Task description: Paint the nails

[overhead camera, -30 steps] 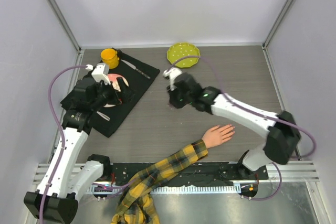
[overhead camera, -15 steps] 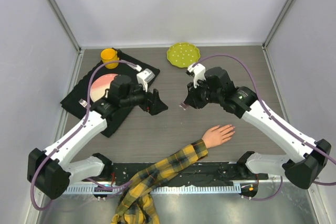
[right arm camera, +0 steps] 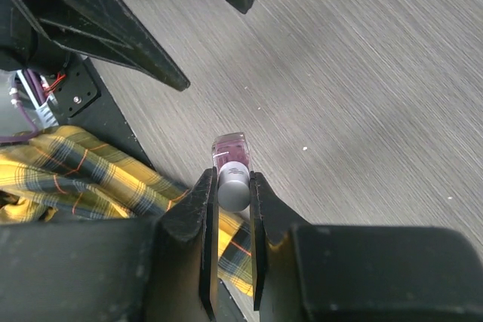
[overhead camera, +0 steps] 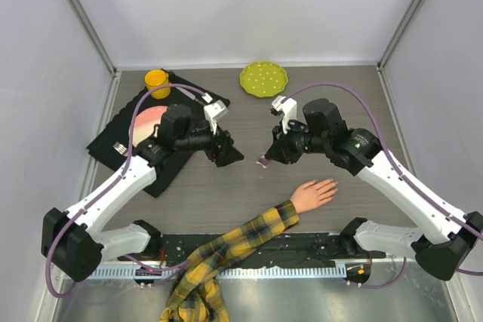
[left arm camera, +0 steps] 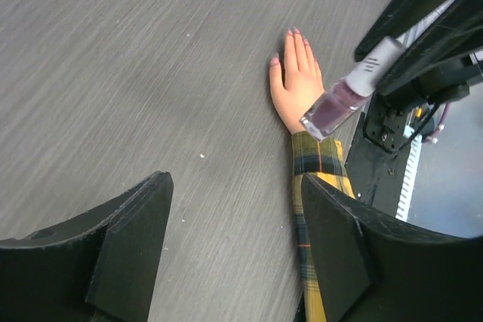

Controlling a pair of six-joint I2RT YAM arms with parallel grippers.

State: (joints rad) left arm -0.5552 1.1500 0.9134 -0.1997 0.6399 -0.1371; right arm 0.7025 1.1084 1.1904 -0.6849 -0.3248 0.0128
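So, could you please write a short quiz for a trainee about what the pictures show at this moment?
1. True or false: the left gripper is shut on the polish bottle.
2. Where does the mannequin hand lie? A: on the black mat. B: flat on the table, nails up. C: on the green plate.
3. Fill in the missing word: the right gripper holds the polish bottle by its ____.

Key: 1 false (the left gripper is open and empty); 2 B; 3 cap.
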